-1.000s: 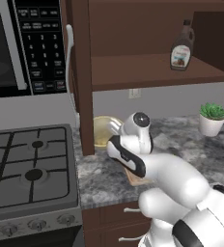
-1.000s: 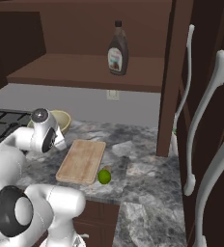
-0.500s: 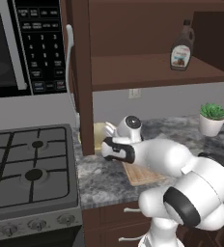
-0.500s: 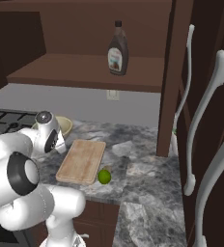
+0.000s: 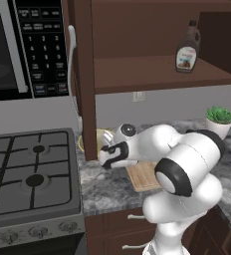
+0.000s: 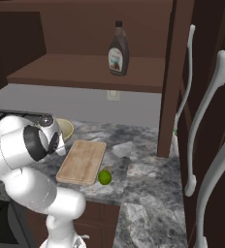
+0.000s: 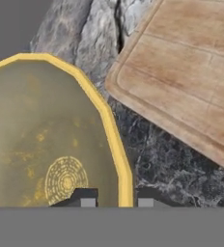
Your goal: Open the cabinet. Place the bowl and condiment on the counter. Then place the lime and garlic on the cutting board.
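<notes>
Here the open cabinet (image 6: pixel 85 72) takes up most of both base views, its dark wooden shelf bare but for a brown condiment bottle (image 6: pixel 118 48) that stands upright near the shelf's front edge; the left base view shows the same bottle (image 5: pixel 187 48) toward the right of the shelf. An opened door (image 6: pixel 211 111) with long pale handles hangs at the right of the right base view. A microwave (image 5: pixel 23 47) hangs over a gas stove (image 5: pixel 30 174) on the left. Below the cabinet runs the grey marbled counter (image 6: pixel 138 193). On it lies the wooden cutting board (image 6: pixel 82 161), flat and with nothing on it, seen again in the hand view (image 7: pixel 186 77). The yellow bowl (image 7: pixel 51 140) sits on the counter just beside the board's far left corner, apart from it by a strip of stone; in the right base view the bowl (image 6: pixel 66 128) is partly behind the arm. A small potted plant (image 5: pixel 219 122) stands at the counter's right end. The lime (image 6: pixel 104 177) rests on the counter, touching or almost touching the board's near right corner. The gripper (image 7: pixel 116 201) hangs low over the bowl's rim, its jaws narrow, one dark tip (image 7: pixel 87 202) inside the rim line and the other outside; whether they pinch the rim I cannot tell.
</notes>
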{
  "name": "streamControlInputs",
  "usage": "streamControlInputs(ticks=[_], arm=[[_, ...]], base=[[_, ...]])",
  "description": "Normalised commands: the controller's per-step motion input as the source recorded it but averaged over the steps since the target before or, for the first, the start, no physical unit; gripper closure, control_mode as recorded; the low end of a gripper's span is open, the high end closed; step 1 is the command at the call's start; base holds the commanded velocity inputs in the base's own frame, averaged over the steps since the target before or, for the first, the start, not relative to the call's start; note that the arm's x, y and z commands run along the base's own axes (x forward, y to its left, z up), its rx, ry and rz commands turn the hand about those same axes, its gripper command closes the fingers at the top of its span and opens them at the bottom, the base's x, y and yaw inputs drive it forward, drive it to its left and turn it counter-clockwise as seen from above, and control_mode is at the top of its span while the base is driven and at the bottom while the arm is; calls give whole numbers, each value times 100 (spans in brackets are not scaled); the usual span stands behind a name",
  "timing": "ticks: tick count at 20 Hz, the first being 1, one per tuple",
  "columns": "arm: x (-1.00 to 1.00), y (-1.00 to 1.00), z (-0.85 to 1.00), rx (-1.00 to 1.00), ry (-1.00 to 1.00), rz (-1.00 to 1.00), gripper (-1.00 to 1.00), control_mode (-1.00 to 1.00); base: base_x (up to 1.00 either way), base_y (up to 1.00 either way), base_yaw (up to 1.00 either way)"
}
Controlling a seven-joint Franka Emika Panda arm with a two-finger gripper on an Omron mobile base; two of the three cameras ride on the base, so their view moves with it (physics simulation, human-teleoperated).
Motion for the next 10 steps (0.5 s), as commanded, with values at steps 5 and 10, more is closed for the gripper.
streamControlInputs(ticks=[5,10], arm=[[25,16,-35,0,0,-5,100,-100],[23,16,-22,2,0,-5,-100,-100]], base=[[0,0,0],[0,0,0]])
